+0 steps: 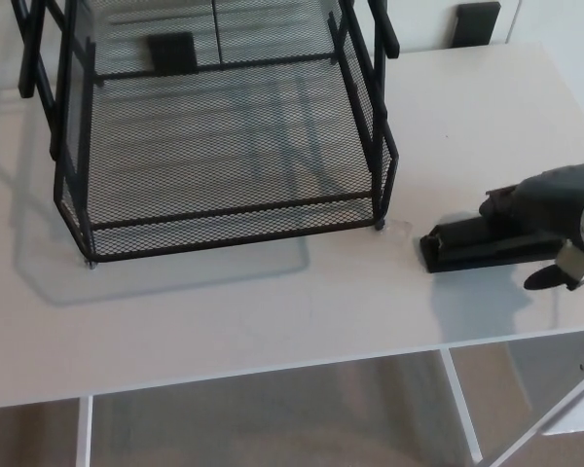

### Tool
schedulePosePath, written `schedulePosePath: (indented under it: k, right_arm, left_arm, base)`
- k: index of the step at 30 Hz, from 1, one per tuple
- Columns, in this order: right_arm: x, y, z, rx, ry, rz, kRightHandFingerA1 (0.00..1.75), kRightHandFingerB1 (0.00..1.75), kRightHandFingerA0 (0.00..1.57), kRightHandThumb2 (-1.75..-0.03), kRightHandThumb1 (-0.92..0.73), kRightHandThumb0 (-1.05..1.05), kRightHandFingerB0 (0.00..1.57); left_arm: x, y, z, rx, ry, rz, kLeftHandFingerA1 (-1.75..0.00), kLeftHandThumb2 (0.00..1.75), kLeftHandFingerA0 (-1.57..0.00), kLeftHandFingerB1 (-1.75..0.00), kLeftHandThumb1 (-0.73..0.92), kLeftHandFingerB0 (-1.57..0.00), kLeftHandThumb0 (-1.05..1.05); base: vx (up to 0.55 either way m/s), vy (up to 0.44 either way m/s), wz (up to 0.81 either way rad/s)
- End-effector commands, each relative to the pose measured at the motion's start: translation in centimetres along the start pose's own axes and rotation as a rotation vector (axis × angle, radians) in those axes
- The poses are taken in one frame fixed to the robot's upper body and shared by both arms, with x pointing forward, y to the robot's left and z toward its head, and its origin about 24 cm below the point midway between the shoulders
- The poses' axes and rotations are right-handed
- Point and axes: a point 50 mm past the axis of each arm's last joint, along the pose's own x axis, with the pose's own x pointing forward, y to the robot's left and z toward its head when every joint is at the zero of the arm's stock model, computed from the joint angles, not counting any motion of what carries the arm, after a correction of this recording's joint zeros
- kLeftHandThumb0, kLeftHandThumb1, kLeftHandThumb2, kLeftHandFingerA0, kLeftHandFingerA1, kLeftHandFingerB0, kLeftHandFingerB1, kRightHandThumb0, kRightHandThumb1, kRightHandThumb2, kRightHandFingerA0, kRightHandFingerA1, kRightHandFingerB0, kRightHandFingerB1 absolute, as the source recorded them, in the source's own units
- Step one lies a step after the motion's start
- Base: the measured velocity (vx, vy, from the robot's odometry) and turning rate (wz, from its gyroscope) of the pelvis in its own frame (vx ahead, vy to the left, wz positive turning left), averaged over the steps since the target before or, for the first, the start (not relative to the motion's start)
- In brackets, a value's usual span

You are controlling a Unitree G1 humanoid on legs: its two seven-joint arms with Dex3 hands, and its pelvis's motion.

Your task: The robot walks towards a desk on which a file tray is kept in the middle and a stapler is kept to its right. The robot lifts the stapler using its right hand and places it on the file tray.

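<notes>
Stapler: black wedge | file tray: black mesh | desk: smooth white

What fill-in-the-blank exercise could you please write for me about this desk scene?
1. The stapler lies on the desk, to the ____ of the file tray.
2. The file tray is made of black wire ____.
3. The desk top is ____ in colour.
4. The robot's right hand is at the ____.
Missing words: right; mesh; white; stapler.

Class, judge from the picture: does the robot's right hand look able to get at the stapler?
Probably yes: the right hand sits at the rear end of the stapler, and nothing lies between them on the desk.
</notes>
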Motion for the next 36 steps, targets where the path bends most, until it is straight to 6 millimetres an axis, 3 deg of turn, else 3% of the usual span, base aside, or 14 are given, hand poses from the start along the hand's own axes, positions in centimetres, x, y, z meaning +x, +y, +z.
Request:
schedulePosePath:
  k: [1, 6, 9, 12, 13, 14, 23, 27, 28, 30, 32, 34, 35, 36]
  right_arm:
    - [-0.4, 3.1, 0.2, -0.273, 0.002, -0.118, 1.52, 0.37, 0.89, -0.62, -0.62, -0.27, 0.48]
    - [-0.8, 3.4, 0.4, -0.314, -0.075, -0.256, 1.71, 0.93, 0.83, -0.61, -0.69, -0.28, 0.73]
    - [-0.9, 3.2, 0.5, -0.293, -0.085, -0.289, 1.65, 0.79, 0.82, -0.63, -0.71, -0.26, 0.66]
    - [-0.9, 3.1, 0.8, -0.225, -0.086, -0.362, 1.67, 1.01, 0.87, -0.66, -0.73, -0.27, 0.66]
    - [-0.9, 3.1, 0.8, -0.212, -0.094, -0.375, 1.34, 1.00, 1.14, -0.97, -0.57, -0.33, 0.72]
    - [-0.9, 3.1, 0.9, -0.181, -0.107, -0.406, 1.72, 1.31, 0.85, -0.71, -0.74, -0.24, 0.59]
    - [-1.0, 3.0, 2.0, -0.104, -0.068, -0.468, 1.68, 0.97, 0.91, -0.69, -0.74, -0.26, 0.72]
    - [-1.3, 2.5, 1.4, -0.051, -0.058, -0.569, 1.64, 1.19, 1.06, -0.74, -0.67, -0.25, 0.84]
    - [-1.6, 1.9, 0.8, -0.021, -0.062, -0.601, 1.70, 1.27, 0.87, -0.67, -0.71, -0.18, 0.73]
    - [-1.7, 1.8, 0.4, -0.027, -0.067, -0.644, 1.66, 1.33, 0.89, -0.71, -0.67, -0.19, 0.76]
    - [-2.2, 1.0, -0.4, 0.022, -0.067, -0.701, 0.96, 1.38, 0.90, -0.80, -0.63, -0.15, 0.80]
    - [-2.3, 0.8, -0.7, 0.057, -0.076, -0.721, 0.96, 1.38, 0.90, -0.80, -0.63, -0.15, 0.80]
    - [-2.9, -0.4, -1.7, 0.072, -0.046, -0.750, 1.67, 1.38, 0.74, -0.65, -0.69, -0.20, 0.70]
    - [-3.2, -1.1, -2.2, 0.103, -0.033, -0.747, 1.75, 1.51, 0.77, -0.68, -0.69, -0.20, 0.66]
  left_arm:
    - [-0.1, 0.6, 0.3, 0.043, -0.032, 0.006, -1.10, 1.43, -0.50, -0.94, 0.35, -0.29, -0.78]
    - [-0.1, 0.6, 0.2, 0.030, -0.021, 0.015, -1.29, 1.47, -0.43, -1.11, 0.29, -0.26, -0.73]
    - [-0.1, 0.5, 0.1, 0.037, -0.028, 0.015, -1.09, 1.41, -0.54, -0.94, 0.36, -0.37, -0.75]
    - [-0.2, 0.6, 0.3, 0.046, -0.038, 0.005, -1.11, 1.43, -0.54, -0.97, 0.36, -0.39, -0.77]
    - [-0.2, 0.6, 0.3, 0.046, -0.038, 0.006, -1.25, 1.51, -0.47, -1.07, 0.27, -0.30, -0.75]
    - [-0.2, 0.6, 0.3, 0.039, -0.036, 0.006, -1.12, 1.44, -0.55, -0.98, 0.34, -0.39, -0.77]
    - [-0.2, 0.5, 0.2, 0.054, -0.033, 0.007, -1.11, 1.43, -0.62, -0.96, 0.39, -0.43, -0.76]
    - [-0.1, 0.2, 0.2, 0.067, -0.013, 0.009, -1.10, 1.44, -0.61, -0.96, 0.39, -0.45, -0.73]
    - [-0.1, 0.3, 0.3, 0.052, -0.013, 0.005, -1.12, 1.45, -0.64, -0.97, 0.38, -0.46, -0.75]
    - [0.0, 0.1, -0.1, 0.033, 0.003, 0.002, -1.11, 1.45, -0.62, -0.97, 0.37, -0.44, -0.74]
    - [-0.1, 0.1, -0.1, 0.051, 0.000, -0.008, -1.11, 1.46, -0.63, -0.99, 0.38, -0.48, -0.74]
    - [-0.1, 0.1, -0.2, 0.056, 0.003, -0.013, -1.11, 1.46, -0.63, -0.99, 0.38, -0.48, -0.74]
    - [0.0, -0.1, -0.4, 0.082, 0.004, 0.002, -1.08, 1.43, -0.65, -0.95, 0.42, -0.48, -0.76]
    - [0.0, -0.2, -0.4, 0.066, 0.005, -0.001, -1.09, 1.44, -0.65, -0.97, 0.41, -0.49, -0.76]
  base:
    - [0.00, 0.000, 0.00]
    - [0.00, 0.000, 0.00]
    - [0.00, 0.000, 0.00]
    - [0.00, 0.000, 0.00]
    - [0.00, 0.000, 0.00]
    - [0.00, 0.000, 0.00]
    - [0.00, 0.000, 0.00]
    - [0.00, 0.000, 0.00]
    - [0.00, 0.000, 0.00]
    - [0.00, 0.000, 0.00]
    - [0.00, 0.000, 0.00]
    - [0.00, 0.000, 0.00]
    - [0.00, 0.000, 0.00]
    - [0.00, 0.000, 0.00]
